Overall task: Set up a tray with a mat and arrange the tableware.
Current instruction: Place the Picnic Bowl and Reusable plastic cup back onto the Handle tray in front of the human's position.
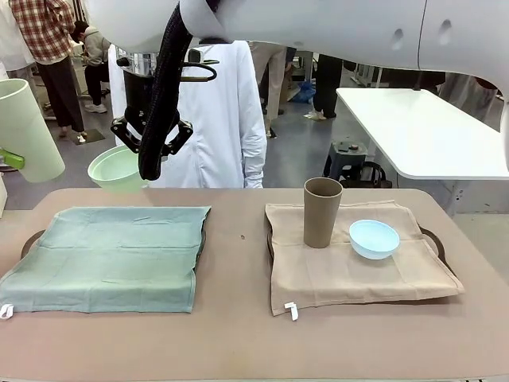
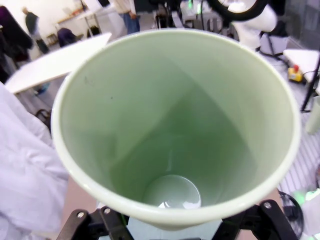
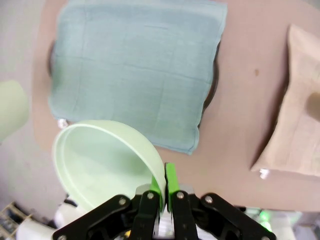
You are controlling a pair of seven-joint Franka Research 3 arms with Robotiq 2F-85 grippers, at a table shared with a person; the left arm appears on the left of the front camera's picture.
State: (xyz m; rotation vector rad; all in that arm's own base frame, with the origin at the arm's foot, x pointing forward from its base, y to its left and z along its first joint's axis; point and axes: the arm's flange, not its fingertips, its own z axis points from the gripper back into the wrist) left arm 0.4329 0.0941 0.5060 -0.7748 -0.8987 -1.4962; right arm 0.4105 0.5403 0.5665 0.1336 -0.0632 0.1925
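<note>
The table (image 1: pixel 238 334) is a long brown surface with rounded corners, and two dark trays lie on it, each under a cloth mat. The green mat (image 1: pixel 107 255) covers the tray (image 1: pixel 32 239) toward the left edge; the beige mat (image 1: pixel 358 267) covers the tray (image 1: pixel 433 237) toward the right edge, with a white tag at its near left corner. Bare tabletop separates the two.

On the beige mat the brown cup (image 1: pixel 322 212) stands upright near the far edge, and the light blue bowl (image 1: pixel 374 239) sits just beside it to the right, apart from it.

The right gripper (image 3: pixel 166 192) hangs above the near edge of the table by the green mat. Its green pads are pinched together on the rim of the pale green bowl (image 1: pixel 117 169), which hangs tilted in the air, its hollow turned sideways.

At the left edge of the front view the pale green cup (image 1: pixel 28 127) is held tilted in the air, clear of the table. The left gripper (image 2: pixel 170 220) has its black fingers at either side of the cup's base, clamped on it; the wrist camera looks into the cup's mouth.

A person in a white coat (image 1: pixel 223 111) stands at the far edge. Beyond are a white table (image 1: pixel 421 131), a stool and other people on a grey floor. No writing can be read.
</note>
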